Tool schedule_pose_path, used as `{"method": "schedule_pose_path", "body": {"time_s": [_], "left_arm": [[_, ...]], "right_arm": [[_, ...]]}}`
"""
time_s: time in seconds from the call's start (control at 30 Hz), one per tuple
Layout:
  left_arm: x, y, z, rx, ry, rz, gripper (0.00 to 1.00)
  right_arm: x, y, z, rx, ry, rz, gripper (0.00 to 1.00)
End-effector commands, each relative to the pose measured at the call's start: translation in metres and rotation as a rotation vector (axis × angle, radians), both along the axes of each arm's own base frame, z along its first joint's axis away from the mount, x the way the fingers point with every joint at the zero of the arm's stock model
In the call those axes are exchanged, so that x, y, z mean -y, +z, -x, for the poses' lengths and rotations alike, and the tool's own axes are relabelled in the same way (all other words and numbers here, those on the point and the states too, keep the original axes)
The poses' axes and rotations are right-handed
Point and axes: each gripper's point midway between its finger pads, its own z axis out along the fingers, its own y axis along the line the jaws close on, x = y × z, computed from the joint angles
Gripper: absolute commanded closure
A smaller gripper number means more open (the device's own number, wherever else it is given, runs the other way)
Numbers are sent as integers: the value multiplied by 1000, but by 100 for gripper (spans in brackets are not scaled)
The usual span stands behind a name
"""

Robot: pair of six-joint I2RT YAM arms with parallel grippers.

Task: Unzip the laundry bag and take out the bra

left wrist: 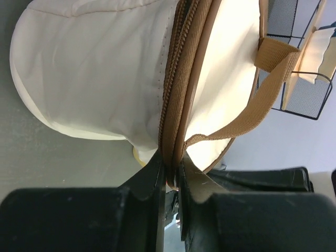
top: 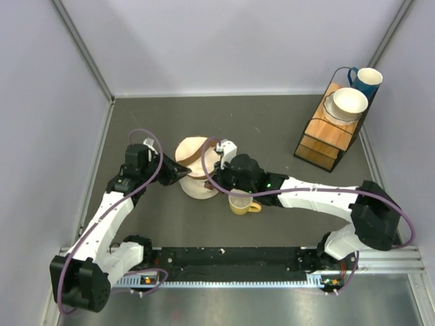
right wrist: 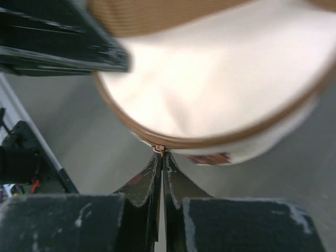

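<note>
**Grippers pinch the bag's rim from both sides**

Top external: the laundry bag (top: 194,163) sits near the middle of the grey table (top: 272,129), caught between the two arms. The left gripper (top: 181,174) meets it from the left and the right gripper (top: 217,168) from the right. Whether the bag rests on the table or hangs clear cannot be told from here. A yellow mug (top: 241,204) stands just beside the bag, below the right wrist. Well apart, at the far right, a rack (top: 326,136) carries a white bowl (top: 350,103) and a blue mug (top: 367,81).

Left wrist: the jaws are drawn narrow and clamp the zipper seam (left wrist: 176,100) at the bag's edge. The cream body bulges to the left. A brown strap (left wrist: 262,94) arcs across the flat face on the right.

Right wrist: the jaws are pressed tight together. Their tips meet at the bag's brown rim, pinching a small coppery tab (right wrist: 158,149). The blurred bag fills the upper frame. A dark red patch (right wrist: 207,158) shows just under the rim, but what it is cannot be told.
</note>
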Motion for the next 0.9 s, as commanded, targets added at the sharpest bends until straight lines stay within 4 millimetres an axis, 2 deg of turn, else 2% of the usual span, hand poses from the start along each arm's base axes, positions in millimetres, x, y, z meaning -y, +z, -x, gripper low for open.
{"method": "schedule_pose_path", "body": {"time_s": [0.0, 0.13, 0.2, 0.27, 0.3, 0.33, 0.37, 0.43, 0.47, 0.5, 0.53, 0.6, 0.67, 0.73, 0.77, 0.87], "left_arm": [[-14, 23, -18, 87, 32, -60, 100], [-19, 27, -25, 110, -7, -94, 100], [-18, 29, -33, 106, -35, -92, 100], [-13, 32, -44, 108, -76, -92, 82], [-11, 33, -46, 100, -100, -89, 72], [-7, 34, -44, 85, -133, -81, 56], [-4, 41, -48, 86, -149, -80, 48], [-3, 45, -46, 94, -151, -78, 32], [-3, 51, -39, 115, -150, -78, 17], [-4, 53, -34, 118, -147, -77, 16], [-5, 54, -30, 118, -143, -77, 10], [-6, 57, -14, 129, -132, -74, 9], [-2, 51, 1, 110, -121, -48, 10], [5, 48, 5, 111, -112, -19, 13], [12, 37, 12, 93, -130, -7, 14], [28, 25, 13, 71, -157, 43, 17]], "right_arm": [[53, -8, -26, 12, -105, 56, 100], [72, 2, -38, 35, -163, 46, 100], [66, 11, -36, 30, -138, 15, 100], [55, 14, -30, 2, -93, -9, 100], [48, 22, -28, -2, -70, -31, 100], [44, 23, -27, -14, -65, -39, 100], [39, 22, -24, -25, -52, -43, 100], [34, 28, -25, -40, -50, -69, 100], [31, 29, -24, -50, -44, -76, 100], [29, 31, -24, -56, -44, -87, 100], [28, 32, -24, -59, -46, -91, 100], [26, 35, -24, -61, -44, -103, 100], [24, 34, -24, -69, -38, -106, 100], [19, 34, -26, -75, -29, -102, 100], [18, 35, -25, -76, -23, -101, 100], [16, 34, -25, -79, -11, -89, 100]]}}
